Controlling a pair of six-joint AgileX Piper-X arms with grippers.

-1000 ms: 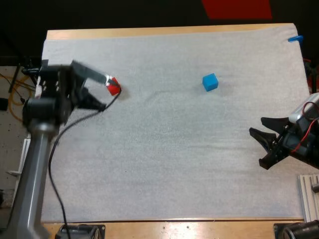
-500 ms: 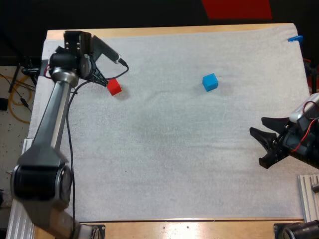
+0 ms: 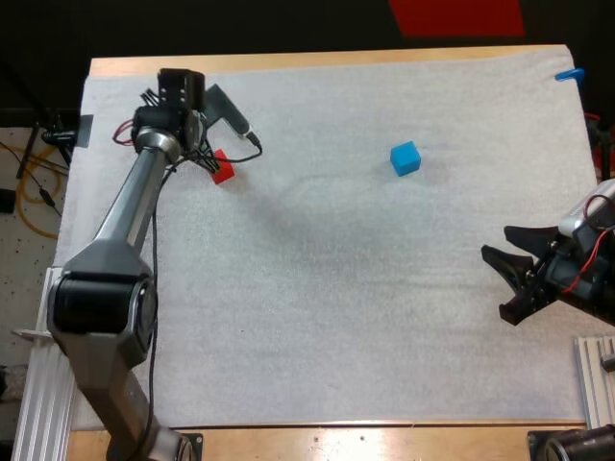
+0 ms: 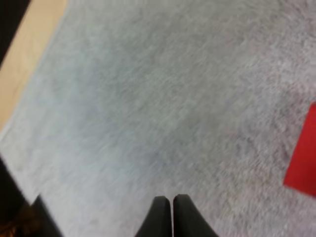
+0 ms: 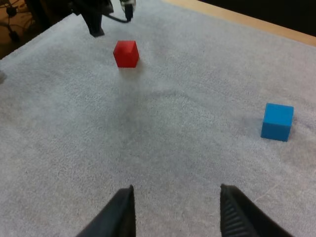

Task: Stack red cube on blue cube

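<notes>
Our left gripper (image 3: 206, 158) is out over the far left part of the white mat (image 3: 336, 317), and in the left wrist view its two black fingers (image 4: 160, 217) touch each other with nothing between them. It is closed on empty air. The red cube (image 3: 224, 172) sits on the mat just beside those fingertips. In the left wrist view the red cube (image 4: 302, 158) lies off to one side of the closed pair, with bare mat between them. From the right wrist view we see the left gripper (image 5: 96, 22) just past the red cube (image 5: 126, 53), on the side away from us.

The blue cube (image 3: 405, 157) rests alone on the mat, well apart from the red one and from both arms — nothing is stacked on it. Our right gripper (image 3: 495, 283) hangs at the right side of the mat with its fingers (image 5: 124, 210) spread wide and clear of everything. The blue cube (image 5: 277, 121) lies ahead of it. The wooden table (image 3: 288, 62) shows as a strip along the mat's far side.
</notes>
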